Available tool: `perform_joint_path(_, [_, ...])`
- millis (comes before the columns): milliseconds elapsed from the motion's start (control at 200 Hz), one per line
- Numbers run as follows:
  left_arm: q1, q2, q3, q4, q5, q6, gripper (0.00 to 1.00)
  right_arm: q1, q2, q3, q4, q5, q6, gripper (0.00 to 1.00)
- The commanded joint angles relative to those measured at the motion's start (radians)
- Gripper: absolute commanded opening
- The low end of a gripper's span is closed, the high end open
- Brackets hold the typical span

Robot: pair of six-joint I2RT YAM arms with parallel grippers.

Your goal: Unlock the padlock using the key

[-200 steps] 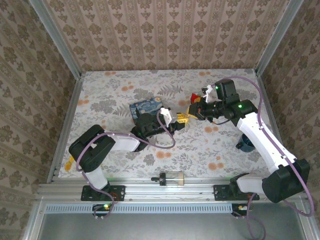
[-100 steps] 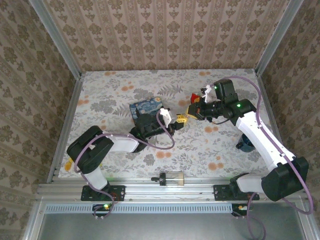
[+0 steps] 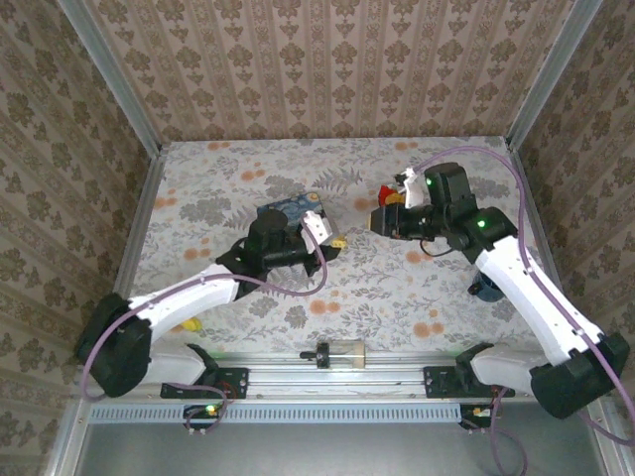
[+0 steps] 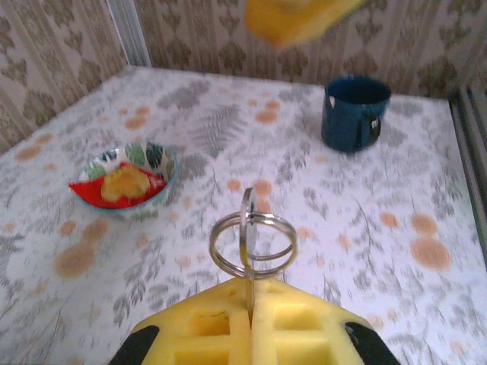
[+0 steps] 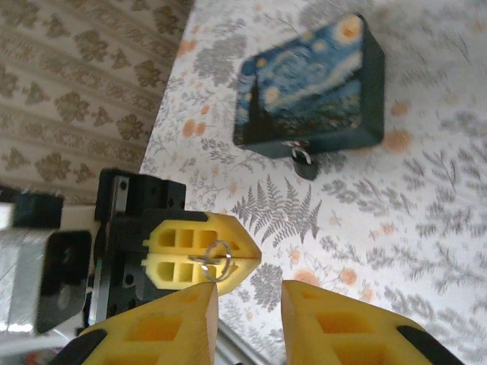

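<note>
The left claw [image 4: 249,295] has its yellow pads pressed together on the key [image 4: 246,217], which the left wrist view shows edge-on as a thin metal strip rising out of the seam between the pads. A silvery wire ring [image 4: 268,245] of two loops is threaded through the exposed end and hangs just above the pad tips. The rest of the key is buried between the pads, so its blade cannot be made out.

The right claw [image 5: 249,298] is spread, with nothing between its yellow fingers. From its wrist view the left claw and the ring lie just past its fingertips, apart from them.

A second ago the two claws met tip to tip over the middle of the desk [image 3: 417,297]. Now a clear gap separates them. The left claw has drawn back toward the blue box [image 5: 308,87], and the left arm lies lower and more stretched out, its elbow swung toward the near left corner. The right claw has moved only slightly.

The key's long axis runs straight out along the left claw's fingers, ring end outward. In the top view that line points to the right, toward the right claw.

Farther out, the padlock [image 5: 303,162], small and dark with a silvery shackle, hangs at the edge of the blue box, touching it and well apart from the key. Beyond the ring in the left wrist view stand a bowl [image 4: 156,163] and a blue cup [image 4: 354,114].
</note>
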Motion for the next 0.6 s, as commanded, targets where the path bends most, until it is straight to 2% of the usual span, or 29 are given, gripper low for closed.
perform_joint_path(0, [0.003, -0.061, 0.097, -0.431, -0.023, 0.178, 0.00, 0.062, -0.044, -0.046, 0.147, 0.081, -0.154, 0.32])
perform_joint_path(185, [0.003, -0.143, 0.143, -0.568, 0.018, 0.226, 0.00, 0.122, -0.026, -0.079, 0.288, -0.036, -0.258, 0.33])
perform_joint_path(365, [0.004, -0.189, 0.162, -0.638, 0.050, 0.265, 0.00, 0.200, 0.015, -0.063, 0.279, -0.065, -0.375, 0.33])
perform_joint_path(595, [0.014, -0.214, 0.165, -0.664, 0.056, 0.274, 0.00, 0.250, 0.069, -0.030, 0.218, -0.130, -0.429, 0.32])
